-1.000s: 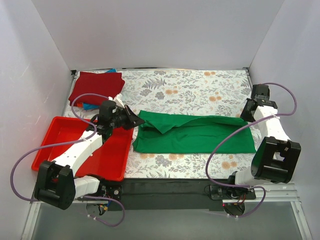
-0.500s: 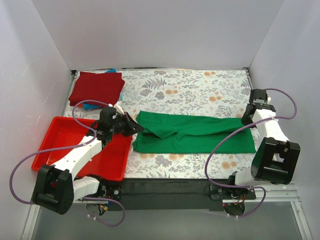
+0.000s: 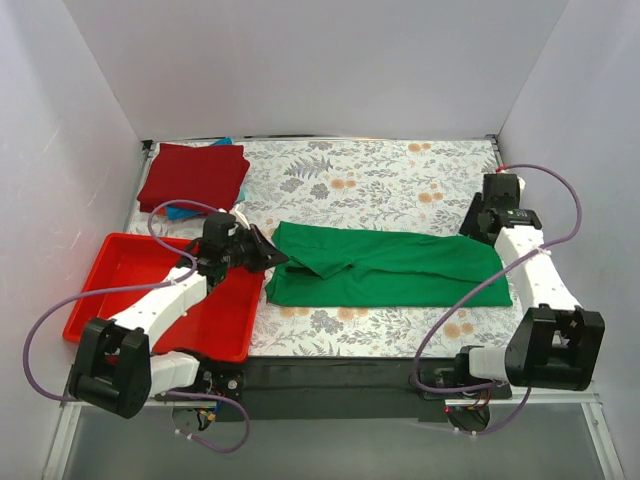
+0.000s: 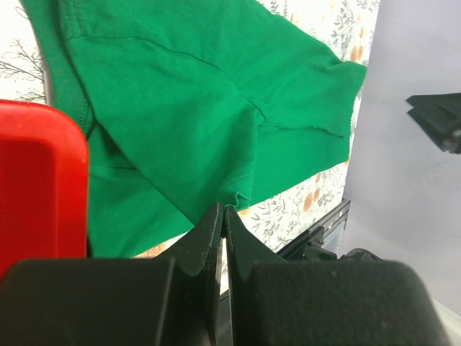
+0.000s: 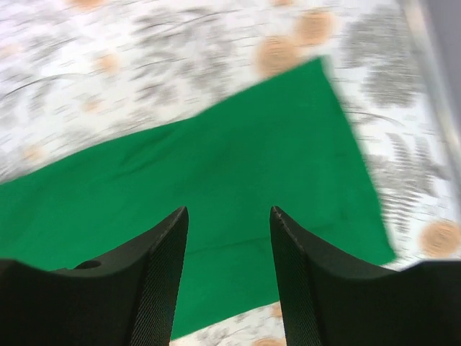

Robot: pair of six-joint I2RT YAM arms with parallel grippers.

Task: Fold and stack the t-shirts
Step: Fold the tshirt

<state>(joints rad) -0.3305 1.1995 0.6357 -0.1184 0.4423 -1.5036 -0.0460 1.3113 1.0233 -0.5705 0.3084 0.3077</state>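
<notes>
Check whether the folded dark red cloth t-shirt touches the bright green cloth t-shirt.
Apart. Top external view shows floral table between the dark red t-shirt and green t-shirt.

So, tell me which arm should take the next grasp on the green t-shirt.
Probably right. The right gripper hangs open over the right end of the green t-shirt, empty. The left gripper is shut at its left edge, beside the red tray, and must open first.

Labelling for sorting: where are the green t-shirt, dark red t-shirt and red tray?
green t-shirt (image 3: 400, 270), top view, cloth middle.
dark red t-shirt (image 3: 195, 175), top view, folded middle.
red tray (image 3: 225, 315), top view, bare floor.
</notes>
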